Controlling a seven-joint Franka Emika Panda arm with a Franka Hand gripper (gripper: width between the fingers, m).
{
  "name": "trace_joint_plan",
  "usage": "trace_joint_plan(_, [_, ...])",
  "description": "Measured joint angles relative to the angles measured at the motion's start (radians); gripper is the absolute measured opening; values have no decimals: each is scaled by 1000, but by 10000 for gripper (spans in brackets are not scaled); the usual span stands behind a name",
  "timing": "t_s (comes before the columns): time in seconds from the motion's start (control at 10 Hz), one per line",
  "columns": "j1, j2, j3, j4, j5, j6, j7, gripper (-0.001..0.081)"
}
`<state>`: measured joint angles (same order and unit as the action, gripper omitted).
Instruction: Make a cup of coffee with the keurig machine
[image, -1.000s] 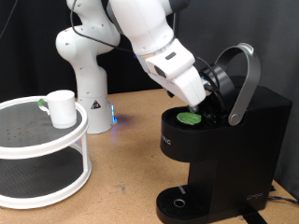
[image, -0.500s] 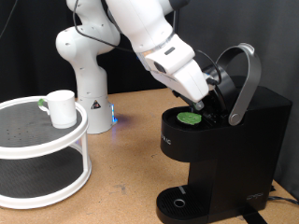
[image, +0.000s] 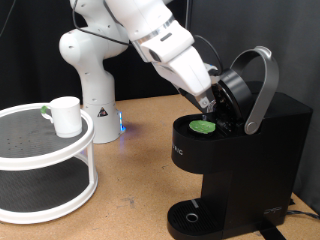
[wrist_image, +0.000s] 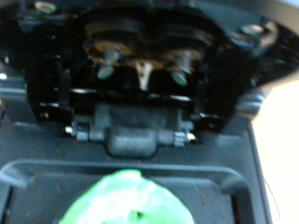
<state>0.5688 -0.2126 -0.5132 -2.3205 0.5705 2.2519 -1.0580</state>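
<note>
We see the boxy matte black keurig machine (image: 238, 160) standing at the exterior view's right end of the brown wooden desk (image: 140, 180), its silver-grey arched lid handle (image: 262, 85) raised. A green-topped pod (image: 204, 127) sits in the open chamber; the wrist view shows that green top (wrist_image: 126, 205) below the dark lid mechanism. The white arm's gripper (image: 209, 102) hangs just above the pod, holding nothing that we can see; we cannot tell how its jaws stand. The small plain white cup (image: 66, 115) stands near the right edge of the top tier of a round white two-tier shelf (image: 50, 160).
</note>
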Motion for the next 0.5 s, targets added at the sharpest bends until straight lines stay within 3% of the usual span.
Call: trace_joint_plan(0.5, [-12,-19,-13,5,17,-80,-5,805])
